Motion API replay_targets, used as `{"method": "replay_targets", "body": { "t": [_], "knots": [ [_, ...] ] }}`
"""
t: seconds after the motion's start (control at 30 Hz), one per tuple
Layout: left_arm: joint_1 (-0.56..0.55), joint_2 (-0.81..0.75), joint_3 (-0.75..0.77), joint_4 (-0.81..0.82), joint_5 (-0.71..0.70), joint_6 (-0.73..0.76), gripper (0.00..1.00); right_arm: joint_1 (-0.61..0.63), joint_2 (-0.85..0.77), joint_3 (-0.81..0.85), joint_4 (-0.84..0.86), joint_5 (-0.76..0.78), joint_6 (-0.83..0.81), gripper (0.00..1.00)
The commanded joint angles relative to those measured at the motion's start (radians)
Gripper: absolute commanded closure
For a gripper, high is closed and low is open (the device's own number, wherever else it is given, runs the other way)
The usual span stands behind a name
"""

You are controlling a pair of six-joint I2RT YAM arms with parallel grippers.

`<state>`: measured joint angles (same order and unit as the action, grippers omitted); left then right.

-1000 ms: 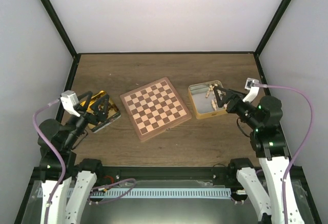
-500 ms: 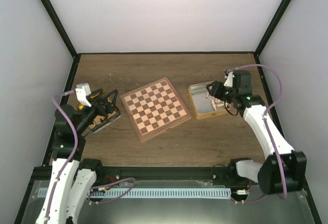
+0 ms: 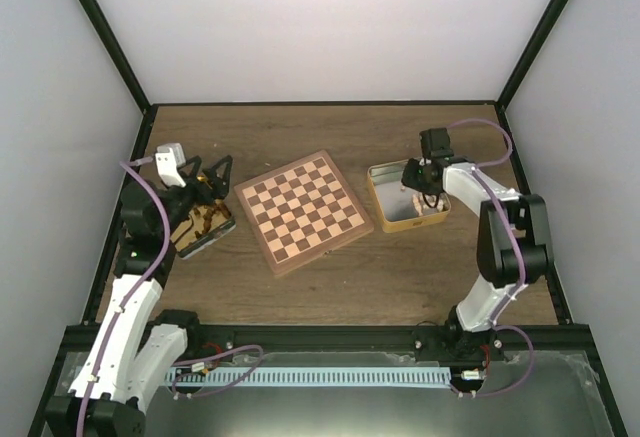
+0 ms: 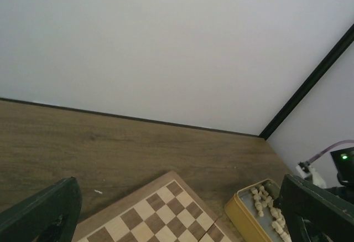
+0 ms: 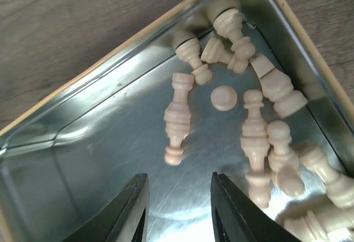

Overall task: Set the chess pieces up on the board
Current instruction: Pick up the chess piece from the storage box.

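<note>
Right gripper (image 5: pixel 180 209), jaws narrowed to a small gap with nothing between them, over the tin (image 5: pixel 99 153). A second ago they stood wide and the arm was held much higher over the tin. It now stretches forward, wrist pitched down. Cream chess pieces (image 5: pixel 177 120) lie just ahead of the fingertips, and the board (image 3: pixel 303 208) lies to the gripper's left.

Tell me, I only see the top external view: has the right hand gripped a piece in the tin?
Observer: No; the right hand has its fingers apart above the tin floor, nothing between them.
Operator: Pieces upright?
Observer: Mostly lying down, cream chess pieces heaped toward one corner.
Operator: And the other arm?
Observer: The left hand is open and empty, its camera looking across the board.
</note>
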<state>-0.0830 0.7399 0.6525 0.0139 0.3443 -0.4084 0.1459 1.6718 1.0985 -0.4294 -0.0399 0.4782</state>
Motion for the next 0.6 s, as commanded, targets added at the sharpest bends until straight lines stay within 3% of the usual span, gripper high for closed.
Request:
{"method": "replay_targets", "body": {
  "t": [0.0, 0.1, 0.3, 0.57],
  "knots": [
    [0.006, 0.002, 0.012, 0.06, -0.022, 0.039, 0.0, 0.026, 0.095, 0.098, 0.028, 0.095, -0.01, 0.67],
    [0.006, 0.003, 0.015, 0.057, -0.021, 0.044, 0.0, 0.029, 0.153, 0.149, 0.021, 0.147, -0.003, 0.68],
    [0.006, 0.0, 0.011, 0.054, -0.029, 0.045, 0.0, 0.029, 0.231, 0.206, -0.032, 0.317, 0.022, 0.81],
    [0.006, 0.012, 0.011, 0.06, -0.028, 0.039, 0.0, 0.029, 0.272, 0.217, -0.011, 0.314, 0.011, 0.77]
  ]
}}
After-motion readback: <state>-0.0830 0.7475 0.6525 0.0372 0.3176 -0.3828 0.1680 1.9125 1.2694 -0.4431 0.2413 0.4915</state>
